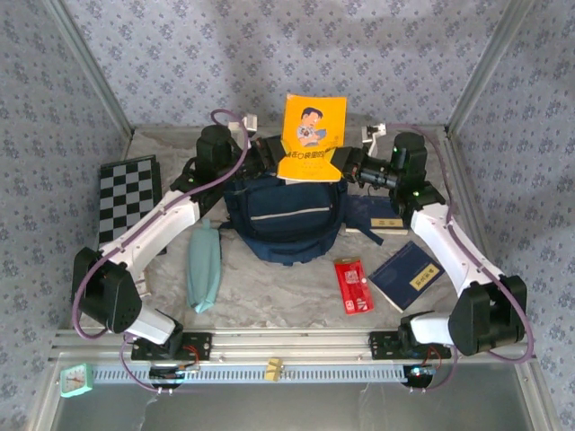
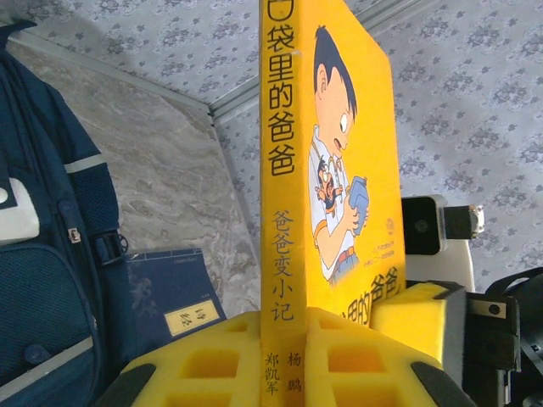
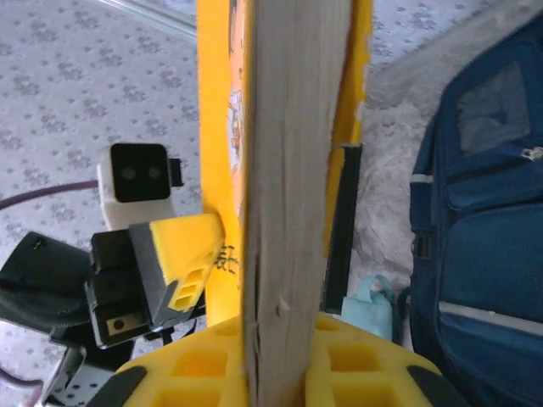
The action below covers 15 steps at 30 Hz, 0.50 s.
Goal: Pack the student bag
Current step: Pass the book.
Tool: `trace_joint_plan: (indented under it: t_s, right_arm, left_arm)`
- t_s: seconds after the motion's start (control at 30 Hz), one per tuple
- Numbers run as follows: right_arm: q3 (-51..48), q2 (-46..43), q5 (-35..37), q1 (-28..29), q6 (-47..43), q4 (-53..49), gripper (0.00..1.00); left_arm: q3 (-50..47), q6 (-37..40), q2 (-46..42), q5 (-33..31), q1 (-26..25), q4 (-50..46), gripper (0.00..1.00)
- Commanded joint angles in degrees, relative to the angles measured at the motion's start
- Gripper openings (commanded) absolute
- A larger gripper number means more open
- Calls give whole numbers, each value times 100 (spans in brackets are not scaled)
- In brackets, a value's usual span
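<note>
Standing at the near rail I saw a small clock parked outside the work area, and beyond it most of the load lying loose on the counter: a teal pencil case to the left, a red packet and a navy book to the right. Further in, the bag sat in the middle of the counter between the two arms, its striped front pocket facing me. A second navy book lay just beside its right flank and a chessboard lay well off to its left. Past the bag, a yellow book stood upright over the bag's far edge, held from both sides. The left pincer was closed tight on its spine, and the right pincer was clamped on the page edge, pads against the paper. I could not tell whether the bag's mouth was open, nor whether anything was already inside. By my reckoning the packing had barely begun. The yellow book looked like the first thing bound for the bag, and the case, the packet, both navy books and perhaps the board were all yet to go in.
</note>
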Motion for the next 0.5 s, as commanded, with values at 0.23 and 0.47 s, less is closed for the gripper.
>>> trace_joint_plan:
  t_s: [0.23, 0.47]
  right_arm:
    - [373, -272, 331, -61, -1079, -1247, 0]
    - [136, -780, 845, -320, -1624, -2426, 0]
  left_arm:
    - [115, 714, -348, 18, -41, -323, 22]
    - [-77, 2617, -755, -792, -81, -1919, 60]
